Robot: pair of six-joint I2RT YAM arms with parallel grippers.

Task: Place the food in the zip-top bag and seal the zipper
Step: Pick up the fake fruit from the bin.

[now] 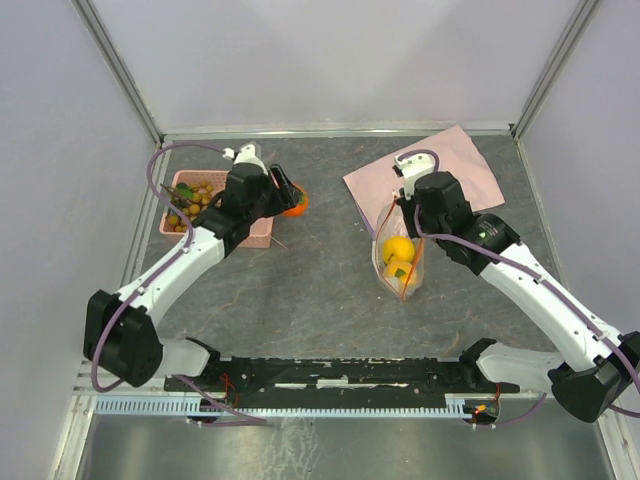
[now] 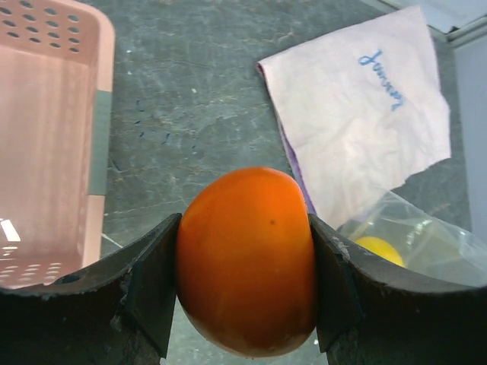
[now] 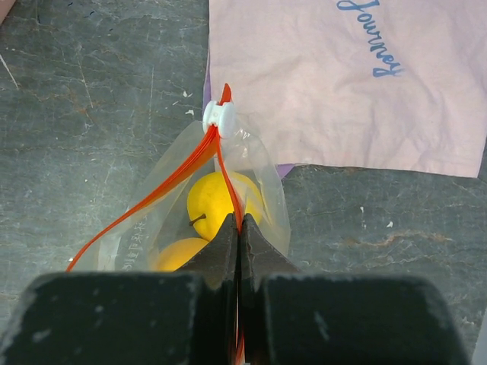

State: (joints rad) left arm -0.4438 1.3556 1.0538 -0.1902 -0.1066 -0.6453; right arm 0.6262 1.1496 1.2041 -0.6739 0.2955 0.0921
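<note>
Left end effector (image 2: 243, 228): part open, clamped round an orange fruit (image 2: 247, 281), well left of the pink cloth (image 3: 319, 99).
Right end effector (image 3: 238, 228): pinched shut on the zipper (image 3: 163, 190), at the cloth's near edge.
Zip-top bag (image 3: 266, 190): long axis runs from the cloth toward the arms; mouth upward, I judge.
Coming move: fruit must travel cloth-ward, to the bag.

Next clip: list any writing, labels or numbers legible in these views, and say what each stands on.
"Journey": blue handwritten script on the pink cloth.
Faint pale print low on the wall of the zip-top bag: too small to read.
Nothing else is legible in any view.
</note>
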